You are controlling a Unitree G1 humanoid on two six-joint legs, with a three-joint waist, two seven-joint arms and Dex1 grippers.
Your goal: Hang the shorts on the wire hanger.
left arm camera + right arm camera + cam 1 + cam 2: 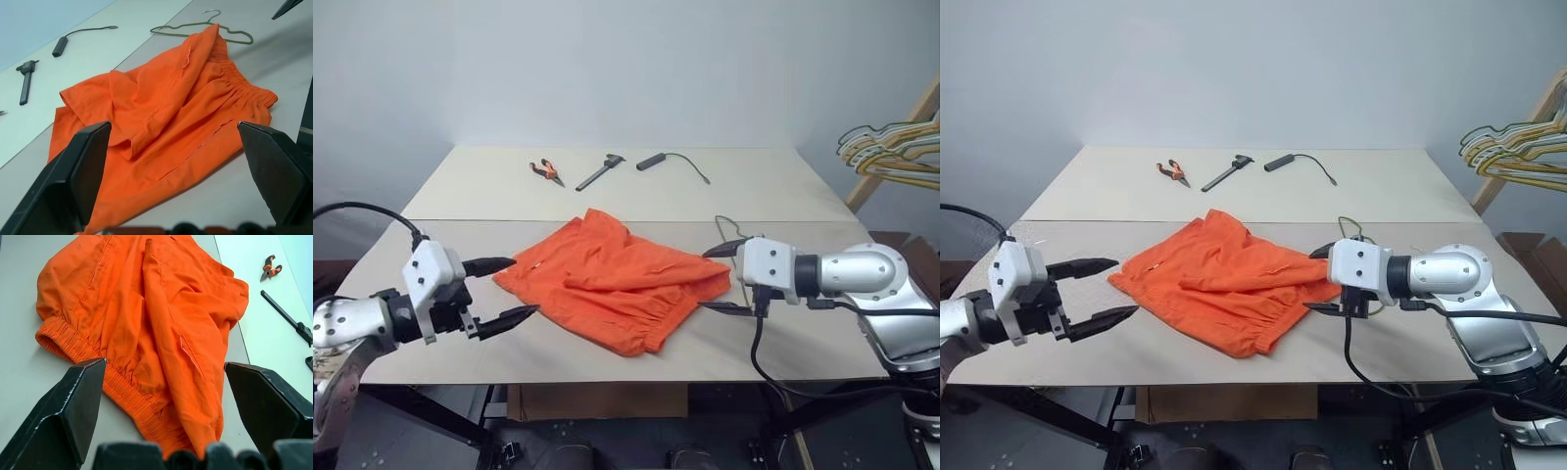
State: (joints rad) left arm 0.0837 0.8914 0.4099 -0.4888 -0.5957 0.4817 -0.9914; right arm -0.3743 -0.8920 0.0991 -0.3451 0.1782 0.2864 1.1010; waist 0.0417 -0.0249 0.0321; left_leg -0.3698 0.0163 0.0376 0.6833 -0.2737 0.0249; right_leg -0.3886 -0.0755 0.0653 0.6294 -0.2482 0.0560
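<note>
**Inspector A:** Two grippers flank the work and neither holds anything. We record the left gripper (514,287) with its fingers spread wide, just off the near-left edge of the shorts (612,279). The right gripper (724,279) is likewise spread wide, at the garment's right end, empty.

**Inspector B:** Agreed. We note that the shorts lie crumpled and folded over themselves in the middle of the desk (803,338), elastic waistband (122,387) towards the right gripper, leg hems towards the left one. The wire hanger (230,33) lies flat on the desk just beyond the garment; the cloth stops just short of its frame, and its hook is clear.

**Inspector A:** We judge the step in hand to be a first grasp of the cloth, not yet begun. Our recommendation: the right gripper should take the waistband, where the gathered elastic gives a firm ridge, rather than a loose fold.

**Inspector B:** We concur. The left gripper should close on one layer near the hem edge; a pinch through two folds would keep the garment bunched. In our judgement, no lifting will be needed to free the hanger alongside.

**Inspector A:** Risk noted: dragging cloth may carry the light hanger along. The pliers (545,171), clamp tool (600,172) and corded black handle (652,161) at the far side lie well apart.
</note>
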